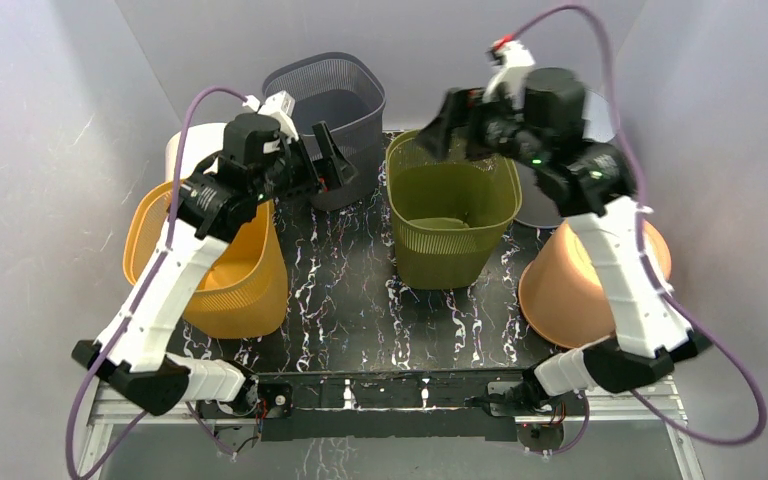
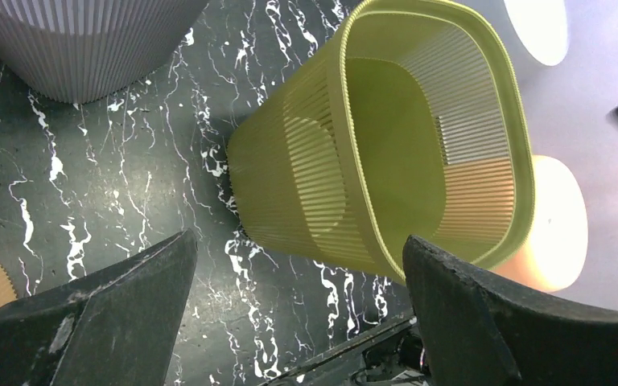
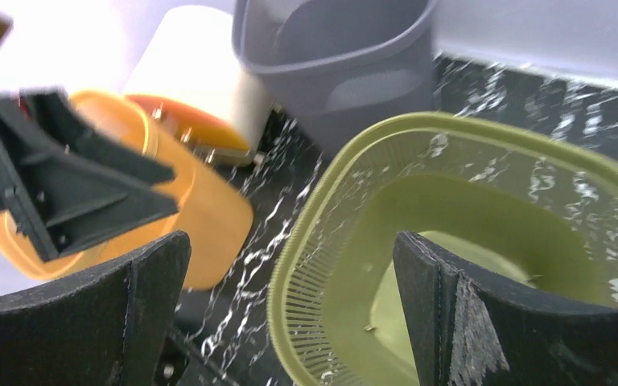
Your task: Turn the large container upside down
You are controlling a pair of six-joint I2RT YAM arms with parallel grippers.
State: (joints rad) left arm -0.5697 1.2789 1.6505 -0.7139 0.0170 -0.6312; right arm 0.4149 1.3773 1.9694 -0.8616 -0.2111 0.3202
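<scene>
A: The grippers?
B: Left gripper (image 1: 328, 158), centre-left of the top view, has its jaws spread wide and holds nothing. Right gripper (image 1: 447, 125), upper centre, is also spread and empty, near the far rim of the green bin (image 1: 445, 255).
A: And the bin?
B: Upright, mouth up, mid-frame on the table (image 1: 350, 300). The grey bin (image 1: 335, 90) is behind it and the yellow bin (image 1: 245, 285) is at the left.
</scene>
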